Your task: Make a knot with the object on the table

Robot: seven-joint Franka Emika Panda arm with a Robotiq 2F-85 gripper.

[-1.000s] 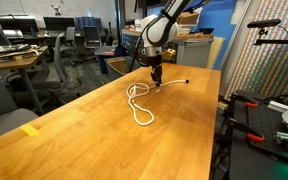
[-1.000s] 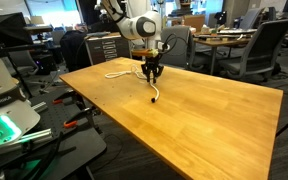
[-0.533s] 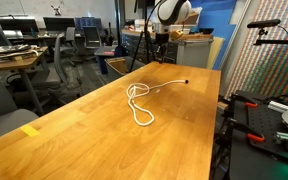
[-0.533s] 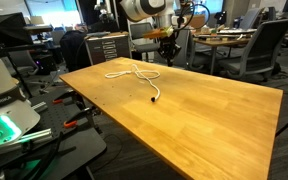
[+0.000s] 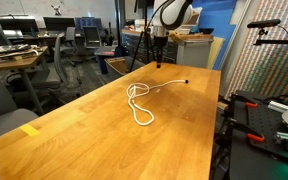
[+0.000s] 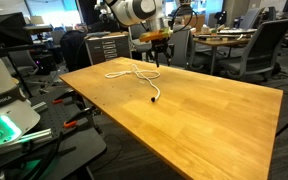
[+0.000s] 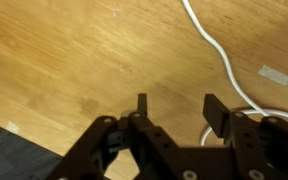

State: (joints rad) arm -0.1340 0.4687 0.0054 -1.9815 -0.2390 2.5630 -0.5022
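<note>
Gripper (image 7: 177, 100) is hovering above the table (image 5: 74, 140), jaws standing apart and holding nothing. Cord (image 7: 220, 52) is lying looped on the wood; in the wrist view it is sitting at 1 o'clock from the jaws, its strand running 11 to 5

Light wooden table (image 5: 94, 145), looped white cord (image 5: 136, 98) on it, yellow tape mark (image 5: 30, 129)
</note>
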